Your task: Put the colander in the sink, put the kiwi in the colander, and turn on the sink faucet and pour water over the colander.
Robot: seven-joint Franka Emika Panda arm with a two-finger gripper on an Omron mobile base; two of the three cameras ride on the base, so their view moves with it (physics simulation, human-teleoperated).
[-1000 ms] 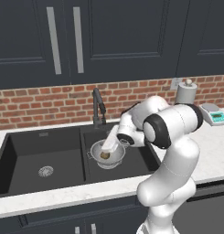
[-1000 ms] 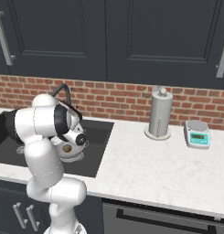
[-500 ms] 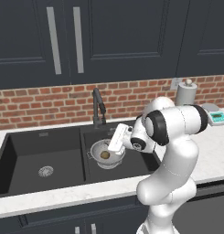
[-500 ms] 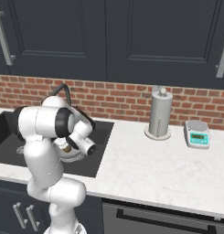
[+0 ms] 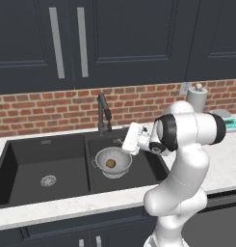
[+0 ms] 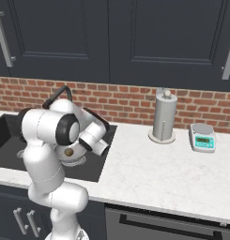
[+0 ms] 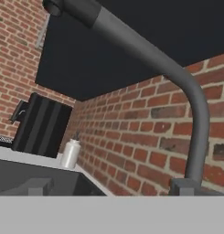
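Fingers spread wide and empty, the gripper (image 5: 125, 143) hangs beside the faucet (image 5: 104, 114) at the sink's (image 5: 23, 149) back edge. Colander (image 5: 112, 162) and kiwi (image 5: 110, 163) sit in the right basin. Nudge the faucet's handle gently, then aim the spout over the colander.

— What sort of place is this?
— A home kitchen: a black double sink (image 5: 47, 161) with a dark faucet (image 5: 104, 113) set in a white marble tabletop (image 6: 172, 171).
— Anything else?
— Brick backsplash (image 6: 130, 101), dark cabinets (image 5: 114, 38), a paper-towel holder (image 6: 164, 115), a small scale (image 6: 202, 138).
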